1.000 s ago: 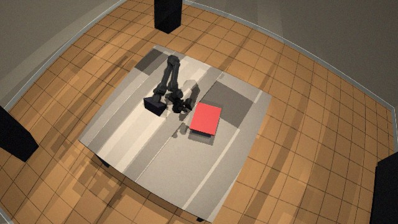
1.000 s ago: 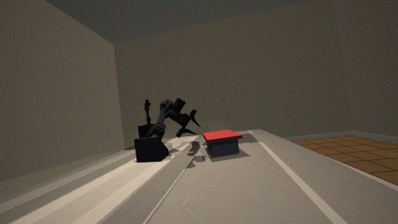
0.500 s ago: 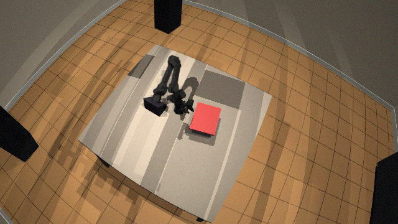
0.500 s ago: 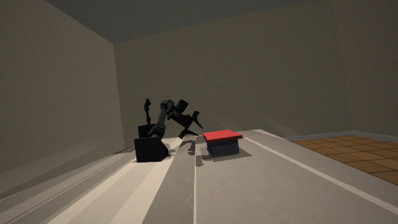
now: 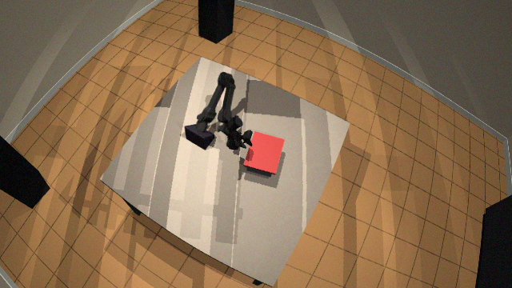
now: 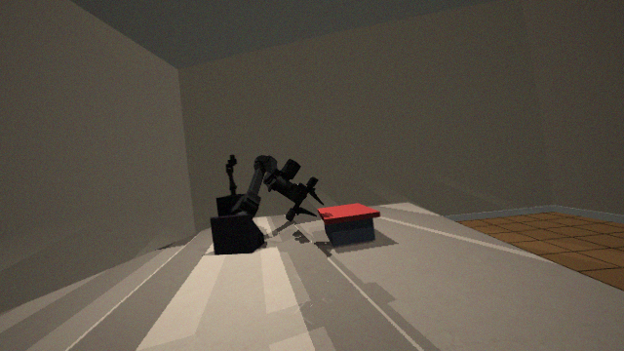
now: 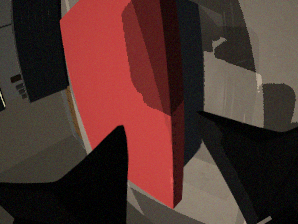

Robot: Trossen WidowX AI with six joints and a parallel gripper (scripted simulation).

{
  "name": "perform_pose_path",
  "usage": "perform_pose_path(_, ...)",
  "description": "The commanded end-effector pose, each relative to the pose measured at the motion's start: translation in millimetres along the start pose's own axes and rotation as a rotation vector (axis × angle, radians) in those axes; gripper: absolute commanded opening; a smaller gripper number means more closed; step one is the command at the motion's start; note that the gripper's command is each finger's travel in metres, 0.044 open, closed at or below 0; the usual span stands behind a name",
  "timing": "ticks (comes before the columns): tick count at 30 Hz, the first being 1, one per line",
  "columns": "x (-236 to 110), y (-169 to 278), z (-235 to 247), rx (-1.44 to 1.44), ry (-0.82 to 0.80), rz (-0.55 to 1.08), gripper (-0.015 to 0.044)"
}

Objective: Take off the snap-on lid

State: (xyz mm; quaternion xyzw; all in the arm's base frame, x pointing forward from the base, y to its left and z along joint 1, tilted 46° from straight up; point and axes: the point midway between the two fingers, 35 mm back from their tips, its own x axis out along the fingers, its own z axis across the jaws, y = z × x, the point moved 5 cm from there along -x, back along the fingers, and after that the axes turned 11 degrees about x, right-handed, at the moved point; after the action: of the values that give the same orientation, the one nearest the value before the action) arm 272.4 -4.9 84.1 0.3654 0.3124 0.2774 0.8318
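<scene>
The storage box (image 6: 352, 232) (image 7: 189, 106) is dark blue and stands on the grey table (image 5: 192, 200) (image 6: 439, 292), right of the arm. Its red snap-on lid (image 5: 265, 153) (image 6: 349, 213) (image 7: 109, 76) sits flat on top of it and hides the box in the overhead view. My gripper (image 5: 249, 141) (image 6: 317, 208) (image 7: 161, 124) is open. It points at the lid's edge nearest the arm, one finger a little above that edge and one below it. I cannot tell whether the fingertips touch the lid. Nothing is held.
The arm's dark base block (image 5: 198, 136) (image 6: 235, 235) stands on the table left of the box. A thin dark post (image 6: 231, 175) rises behind the base. Dark pillars (image 5: 216, 18) (image 5: 18, 172) stand on the tiled floor around the table.
</scene>
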Motion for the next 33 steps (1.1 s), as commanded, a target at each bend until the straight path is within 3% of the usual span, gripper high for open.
perform_pose_path(1, 7, -2, -4, 0.017, 0.005, -0.004, 0.0235)
perform_pose_path(17, 30, 3, -6, 0.024, -0.010, 0.010, 0.0235)
perform_pose_path(33, 30, 3, -6, 0.024, -0.010, 0.010, 0.0128)
